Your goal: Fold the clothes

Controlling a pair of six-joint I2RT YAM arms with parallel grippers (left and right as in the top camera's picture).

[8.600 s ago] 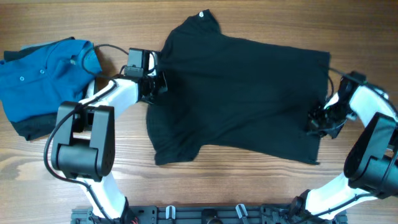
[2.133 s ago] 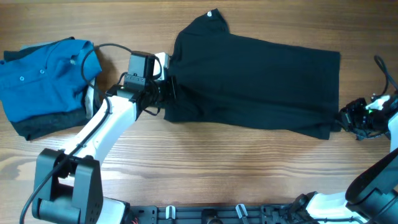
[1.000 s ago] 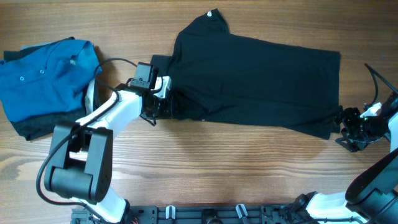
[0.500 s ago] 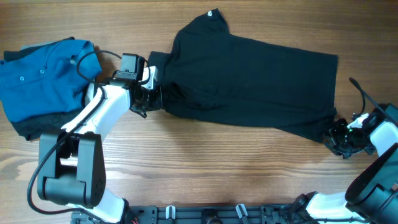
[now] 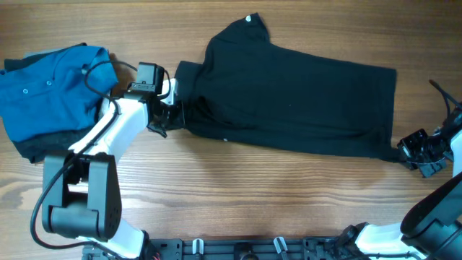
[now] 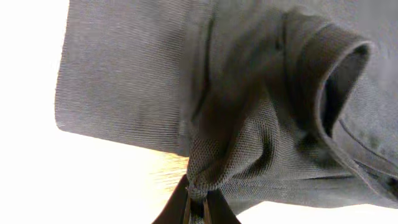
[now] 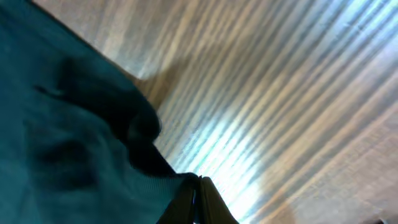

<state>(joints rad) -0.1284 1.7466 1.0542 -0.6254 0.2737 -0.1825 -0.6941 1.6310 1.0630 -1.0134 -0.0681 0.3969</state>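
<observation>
I have the black shirt (image 5: pixel 289 101) lying flat on the worktop (image 5: pixel 238 202), spread as a long band between my two pincers. The left pincer (image 6: pixel 195 208) is closed on a bunched tuck of knit near the sleeve end. The sleeve cuff fans out just above the tips and a folded edge curls off to one side. The right pincer (image 7: pixel 198 200) is clamped on the shirt's far lower corner, with bare wood directly beyond its tips. A sleeve end, marked by a small white spot, lies on the far side of the left pincer. The blue polo (image 5: pixel 54 87) sits well behind that pincer, beside its arm, and is clear of the work.

I judge the cloth to be light, limp and quite soft. It gathers into a wad wherever I pinch it, and it should sag between the grips as soon as I lift. The textured weave looks grippy enough that the pads are unlikely to slip. It isn't fragile, but it will probably drag and wrinkle on the wood. I would hold it at hems, seams and corners, where the fabric is doubled, taking every layer in one bite. I would also lift both ends together, because a loose pinch in mid-panel would only pull up a peak.
</observation>
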